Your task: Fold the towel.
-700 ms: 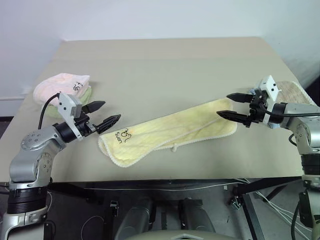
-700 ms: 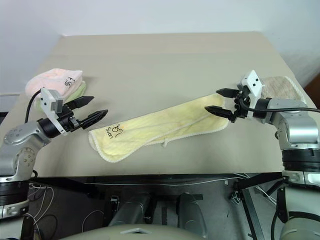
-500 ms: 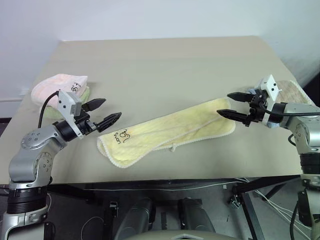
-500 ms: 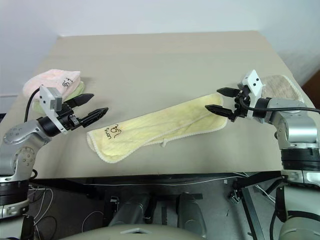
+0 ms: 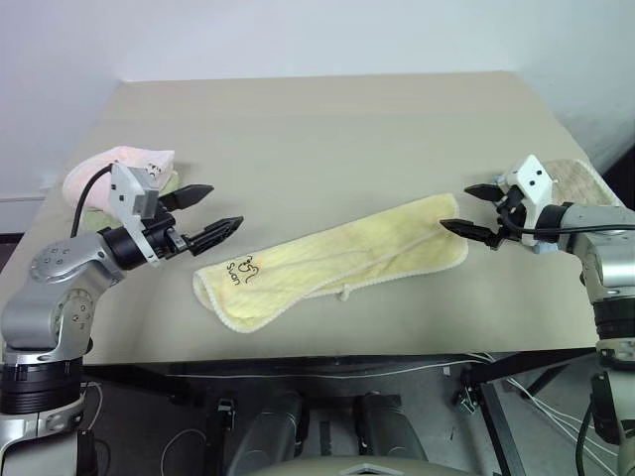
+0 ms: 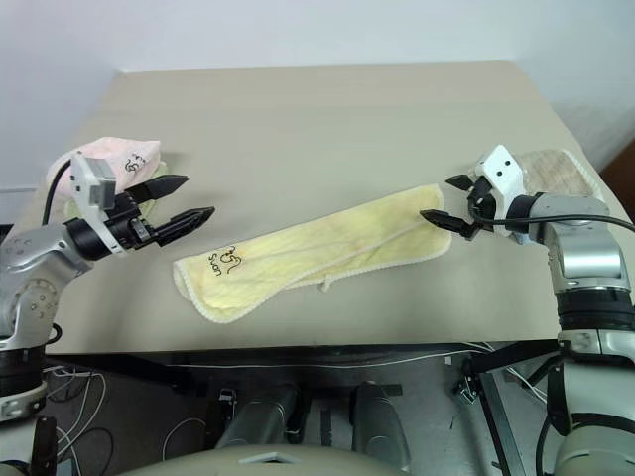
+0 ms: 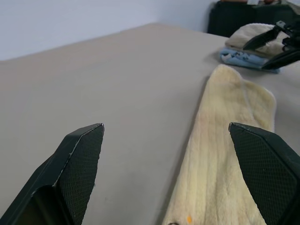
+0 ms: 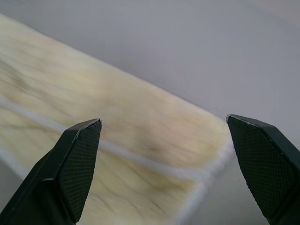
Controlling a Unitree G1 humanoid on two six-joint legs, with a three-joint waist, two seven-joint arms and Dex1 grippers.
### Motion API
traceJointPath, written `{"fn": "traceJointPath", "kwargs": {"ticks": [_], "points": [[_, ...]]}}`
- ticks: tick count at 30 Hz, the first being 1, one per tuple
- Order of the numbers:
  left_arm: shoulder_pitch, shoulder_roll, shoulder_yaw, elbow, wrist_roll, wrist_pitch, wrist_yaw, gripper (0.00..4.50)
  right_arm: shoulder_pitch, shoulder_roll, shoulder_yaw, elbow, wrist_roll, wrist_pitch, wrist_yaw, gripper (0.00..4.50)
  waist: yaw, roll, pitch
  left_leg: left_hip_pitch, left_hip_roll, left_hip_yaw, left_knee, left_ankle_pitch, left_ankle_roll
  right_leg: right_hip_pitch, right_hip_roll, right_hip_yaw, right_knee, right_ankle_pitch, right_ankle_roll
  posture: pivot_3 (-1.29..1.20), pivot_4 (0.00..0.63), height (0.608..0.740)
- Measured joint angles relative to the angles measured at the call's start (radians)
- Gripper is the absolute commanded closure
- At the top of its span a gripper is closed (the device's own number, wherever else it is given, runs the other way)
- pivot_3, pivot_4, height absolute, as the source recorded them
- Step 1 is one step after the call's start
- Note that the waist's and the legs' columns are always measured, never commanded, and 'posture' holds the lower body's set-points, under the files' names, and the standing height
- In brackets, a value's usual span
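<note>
Right at the front edge of the table [image 5: 327, 119], we had the towel [image 5: 337, 260] lying flat and stretched out on a slant, one end w/ the dark stitched mark [image 5: 245, 269] nearest us on the left, the other end running away to the right. It was one long strip, apparently already doubled lengthwise, no cross fold yet by our reckoning.

Our left gripper [image 5: 210, 207] hung just beside the marked end, not touching, fingers spread wide, nothing in them. Our right gripper [image 6: 446, 202] sat at the far right end, its lower finger close over the hem [image 8: 206, 180]; contact we couldn't tell. It was wide apart too, and empty.

We judged the towel soft, light and floppy, thick terry w/ plenty of drag on the tabletop, so not slippery. It would sag and bunch if lifted from one spot. Best hold, we thought: pinch the corners of one short end, all layers together, then carry it over to the other end.

Further back on the left sat a pink towel [image 5: 127, 165], and on the right a tan towel [image 5: 580, 180], well apart from ours.
</note>
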Motion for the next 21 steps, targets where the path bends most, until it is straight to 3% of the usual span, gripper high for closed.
{"fn": "traceJointPath", "kwargs": {"ticks": [7,21], "points": [[0.022,-0.036,-0.056,-0.001,0.034,-0.046,-0.005,0.03,-0.122,0.009,0.075,0.191,-0.136,-0.154,-0.062,0.00,-0.003,0.000,0.000,0.000,0.000,0.000,-0.001,0.001,0.000,-0.001,0.000,0.000,0.000,0.000,0.000,0.00,0.150,0.740],[0.035,-0.073,-0.177,-0.040,0.082,-0.051,-0.011,0.03,-0.305,-0.002,0.165,0.502,-0.277,-0.340,-0.017,0.00,0.000,0.000,0.000,0.000,0.000,0.000,-0.001,0.001,-0.001,0.000,0.001,0.000,0.000,0.000,0.000,0.00,0.150,0.740]]}}
